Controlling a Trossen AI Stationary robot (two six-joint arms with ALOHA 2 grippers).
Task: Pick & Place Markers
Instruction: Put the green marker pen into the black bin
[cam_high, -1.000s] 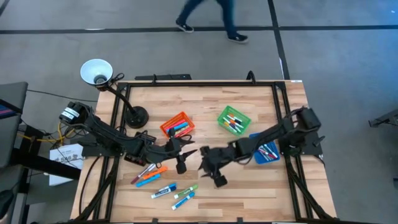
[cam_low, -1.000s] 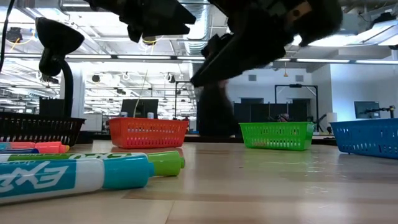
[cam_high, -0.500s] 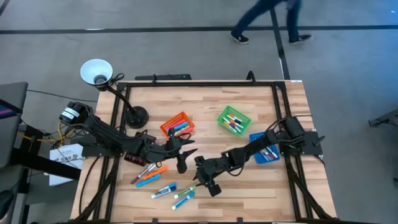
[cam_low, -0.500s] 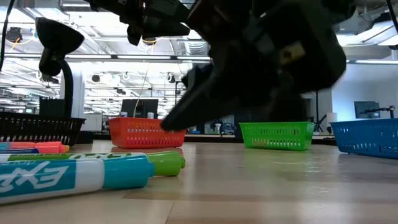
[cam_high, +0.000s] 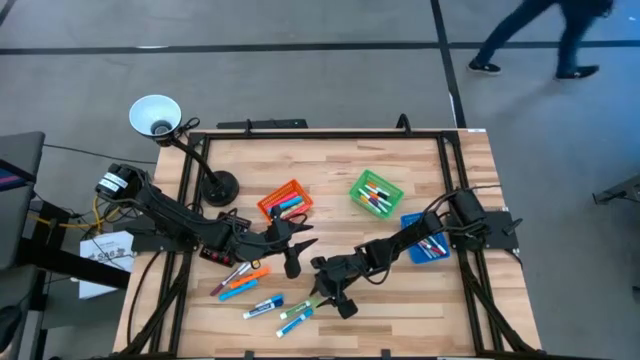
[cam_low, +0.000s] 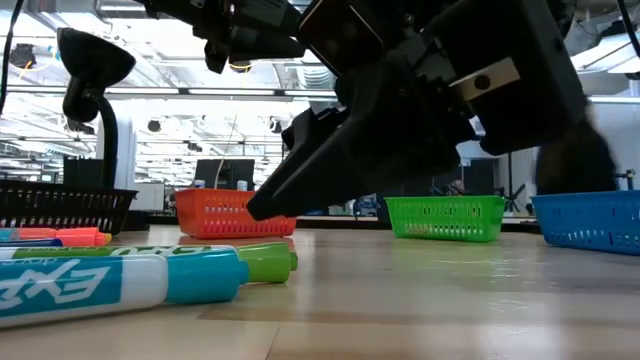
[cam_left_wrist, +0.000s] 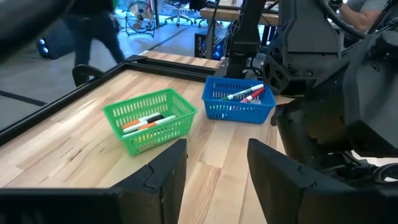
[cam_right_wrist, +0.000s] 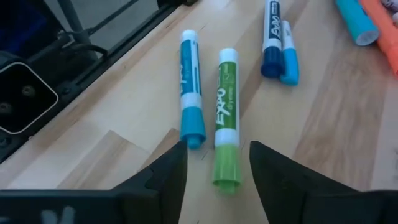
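The right gripper (cam_right_wrist: 213, 163) hovers with jaws open just above the green marker (cam_right_wrist: 226, 118) on the counter (cam_high: 400, 300); the left gripper (cam_left_wrist: 212, 163) waits near the orange bin (cam_high: 283, 200), jaws open.

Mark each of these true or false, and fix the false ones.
1. The right gripper hangs open over a green marker. True.
2. The green bin is empty. False: markers lie in it.
3. The light blue marker lies beside the green one, not touching it. True.
4. The left gripper holds a marker. False: it is open with nothing between its fingers.
5. The blue bin holds markers. True.
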